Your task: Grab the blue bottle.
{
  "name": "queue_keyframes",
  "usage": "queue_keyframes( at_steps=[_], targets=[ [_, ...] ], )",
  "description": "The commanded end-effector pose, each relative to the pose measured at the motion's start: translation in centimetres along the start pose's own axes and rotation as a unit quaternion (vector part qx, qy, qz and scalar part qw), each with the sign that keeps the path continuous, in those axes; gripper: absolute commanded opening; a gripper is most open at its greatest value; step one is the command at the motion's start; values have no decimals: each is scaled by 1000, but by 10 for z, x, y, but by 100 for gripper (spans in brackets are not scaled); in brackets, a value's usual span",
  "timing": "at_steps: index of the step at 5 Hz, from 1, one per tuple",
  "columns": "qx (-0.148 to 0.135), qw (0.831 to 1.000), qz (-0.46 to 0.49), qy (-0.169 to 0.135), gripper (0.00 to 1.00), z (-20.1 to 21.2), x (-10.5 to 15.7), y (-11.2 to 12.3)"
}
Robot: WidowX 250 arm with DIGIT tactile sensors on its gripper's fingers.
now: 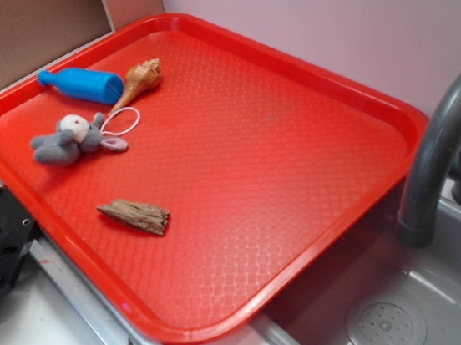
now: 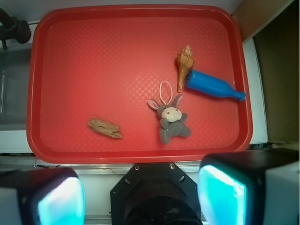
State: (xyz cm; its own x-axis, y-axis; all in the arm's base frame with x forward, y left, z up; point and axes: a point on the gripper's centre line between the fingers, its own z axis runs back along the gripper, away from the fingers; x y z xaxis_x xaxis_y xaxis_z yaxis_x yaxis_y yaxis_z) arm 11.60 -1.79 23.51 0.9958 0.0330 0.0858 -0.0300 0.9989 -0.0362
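Materials and finishes, tray scene

Red tray: plastic, pebbled texture, slight sheen; blue bottle: smooth plastic; seashell: ridged, tan, faintly glossy; grey bunny toy: soft plush cloth with white cord loop; bark-like piece: rough, fibrous wood; faucet and sink: matt grey plastic

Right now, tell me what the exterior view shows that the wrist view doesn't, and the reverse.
Only the exterior view shows the grey sink basin with its round drain and the curved grey faucet in full. Only the wrist view shows the gripper, its jaws spread wide at the bottom edge. Both show the red plastic tray holding the bright-blue plastic bottle, tan spiral seashell, grey plush bunny and brown wood chip.
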Motion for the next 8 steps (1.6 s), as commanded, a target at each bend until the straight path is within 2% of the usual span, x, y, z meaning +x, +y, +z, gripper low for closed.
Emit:
queue_keyframes(
  at_steps=[1, 2, 3, 4, 5, 6, 7, 8],
  targets=[
    [0, 1000, 0, 0, 100, 0, 0, 0],
    [-1, 991, -126, -46, 100, -19, 19, 23],
    [-23, 969, -238, -67, 100, -31, 33, 41],
    [-65, 930, -352, -78, 100, -51, 47, 63],
    [-47, 914, -394, -91, 100, -71, 57, 90],
    [-21, 900, -426, -92, 100, -84, 65, 106],
    [0, 900, -431, -68, 100, -102, 75, 120],
    [9, 914, -401, -61, 100, -122, 80, 146]
  ],
)
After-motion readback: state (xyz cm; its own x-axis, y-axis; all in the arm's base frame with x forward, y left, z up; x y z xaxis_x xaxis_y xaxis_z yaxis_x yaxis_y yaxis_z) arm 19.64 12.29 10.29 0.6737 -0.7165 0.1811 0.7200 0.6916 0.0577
